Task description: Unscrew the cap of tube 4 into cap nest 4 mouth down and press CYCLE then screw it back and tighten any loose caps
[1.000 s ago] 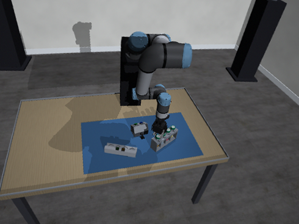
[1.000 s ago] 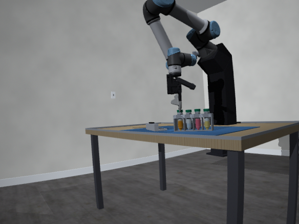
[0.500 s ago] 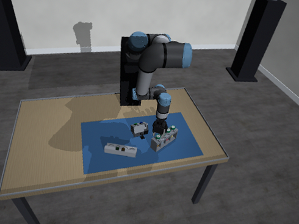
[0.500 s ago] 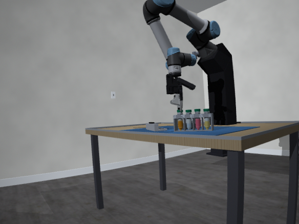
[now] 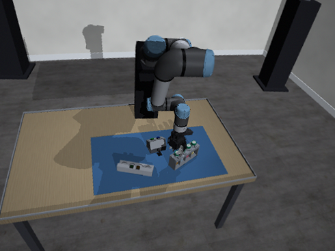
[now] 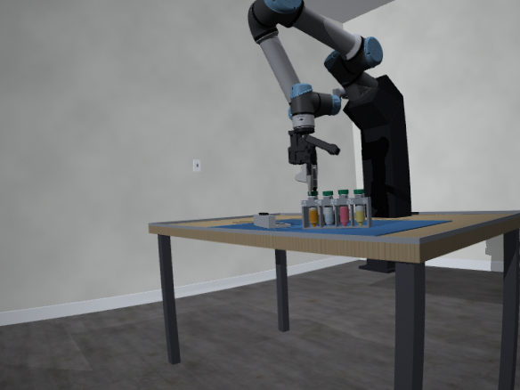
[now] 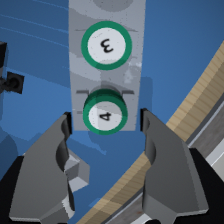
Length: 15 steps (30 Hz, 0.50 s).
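Observation:
The decapping station [image 5: 172, 163] [image 7: 79, 70] holds tubes 1 to 4, all with green-rimmed caps on. Cap 4 [image 7: 105, 117] [image 6: 312, 194] sits on the orange tube 4 [image 6: 313, 216] at the station's end; cap 3 [image 7: 106, 45] is beside it. My gripper [image 7: 105, 112] is open, one jaw each side of cap 4, with a visible gap to both. The cap tray [image 5: 122, 166] shows no cap in its nests; its green lamp [image 5: 131, 166] and amber lamp [image 5: 138, 167] both look dark. How tight cap 4 sits cannot be told.
The key housing [image 5: 156, 144], with the blue key [image 5: 158, 138] and green key [image 5: 151, 139], stands close beside the station on the blue mat [image 5: 107, 152]. A small black part [image 5: 159, 153] [image 7: 15, 83] sits next to the housing. Cap 3's tube is the nearest neighbour to the jaws.

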### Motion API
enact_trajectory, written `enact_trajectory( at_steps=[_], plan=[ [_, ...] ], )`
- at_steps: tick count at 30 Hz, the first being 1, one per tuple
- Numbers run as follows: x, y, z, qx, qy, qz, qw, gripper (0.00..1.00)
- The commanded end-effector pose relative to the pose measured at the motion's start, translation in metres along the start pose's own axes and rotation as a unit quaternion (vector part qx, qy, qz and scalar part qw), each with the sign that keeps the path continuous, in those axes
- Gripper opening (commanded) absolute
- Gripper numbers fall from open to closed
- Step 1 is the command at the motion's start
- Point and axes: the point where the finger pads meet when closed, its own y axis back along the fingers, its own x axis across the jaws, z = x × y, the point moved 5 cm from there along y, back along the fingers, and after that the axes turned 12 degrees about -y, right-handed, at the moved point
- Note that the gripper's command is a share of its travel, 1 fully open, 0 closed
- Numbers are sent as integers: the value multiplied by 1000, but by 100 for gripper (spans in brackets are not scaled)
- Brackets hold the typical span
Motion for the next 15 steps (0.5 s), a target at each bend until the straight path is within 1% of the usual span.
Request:
enact_trajectory(
  at_steps=[1,3,4,10,11,15],
  plan=[
    [0,0,-1,-4,-62,0,998,35],
    [0,0,-1,-4,-145,0,989,35],
    [0,0,-1,-4,-162,0,987,35],
    [0,0,-1,-4,-162,0,987,35],
    [0,0,-1,-4,-162,0,987,0],
    [0,0,-1,-4,-162,0,987,0]
  ],
)
